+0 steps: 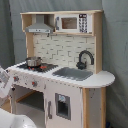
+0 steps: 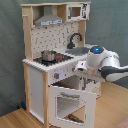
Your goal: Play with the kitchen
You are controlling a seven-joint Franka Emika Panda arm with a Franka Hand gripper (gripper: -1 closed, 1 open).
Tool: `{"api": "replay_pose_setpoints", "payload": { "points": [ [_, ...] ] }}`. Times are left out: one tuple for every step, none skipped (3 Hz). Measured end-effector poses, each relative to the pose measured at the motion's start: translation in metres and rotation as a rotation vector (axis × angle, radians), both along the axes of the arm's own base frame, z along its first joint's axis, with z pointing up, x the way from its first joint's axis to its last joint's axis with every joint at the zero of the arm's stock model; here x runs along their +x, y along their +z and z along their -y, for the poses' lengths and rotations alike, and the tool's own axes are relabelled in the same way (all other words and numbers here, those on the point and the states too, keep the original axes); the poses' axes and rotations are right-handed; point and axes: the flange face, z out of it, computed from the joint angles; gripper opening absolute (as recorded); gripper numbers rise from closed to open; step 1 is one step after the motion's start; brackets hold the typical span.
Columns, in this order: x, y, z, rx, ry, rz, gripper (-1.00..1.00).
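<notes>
We read the scene from the left, taking the gripper as our reference. In the second exterior view the kitchen (image 2: pixel 55 65) stands on a wooden floor (image 2: pixel 15 117) before a grey-green curtain (image 2: pixel 10 50), and it fills the frame to the left of and behind the gripper (image 2: pixel 81 68). Farthest to the second exterior view's left of the hand we note the hood (image 2: pixel 49 20), high above it, and below that a small metal pot (image 2: pixel 48 54) sitting on the black stovetop (image 2: pixel 52 58), up and left of the hand. The knob panel (image 2: pixel 60 75) lies just beside the hand on its left. Directly below the hand the oven door (image 2: pixel 69 104) hangs open, tilted outward, its window showing pale. Above and behind the hand we see the sink (image 2: pixel 79 50) and the black faucet (image 2: pixel 75 39), and the microwave (image 2: pixel 76 11) sits at the top. The arm (image 2: pixel 107 65), white with a blue light on its joint, enters from the second exterior view's right, and the hand sits at the front edge of the counter. We cannot tell whether the fingers are spread or closed, nor whether they hold anything.

In the first exterior view the arm's white body (image 1: pixel 5 82) shows only at the far left edge, beside the stovetop (image 1: pixel 35 66); the hand itself is not made out there.
</notes>
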Motion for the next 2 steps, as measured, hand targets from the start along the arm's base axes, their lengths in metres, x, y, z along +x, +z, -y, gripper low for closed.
{"api": "replay_pose_setpoints", "payload": {
  "points": [
    [-0.013, 0.012, -0.001, -0.066, -0.010, 0.064, 1.00],
    [-0.028, 0.026, -0.004, -0.137, -0.021, 0.138, 1.00]
  ]
}}
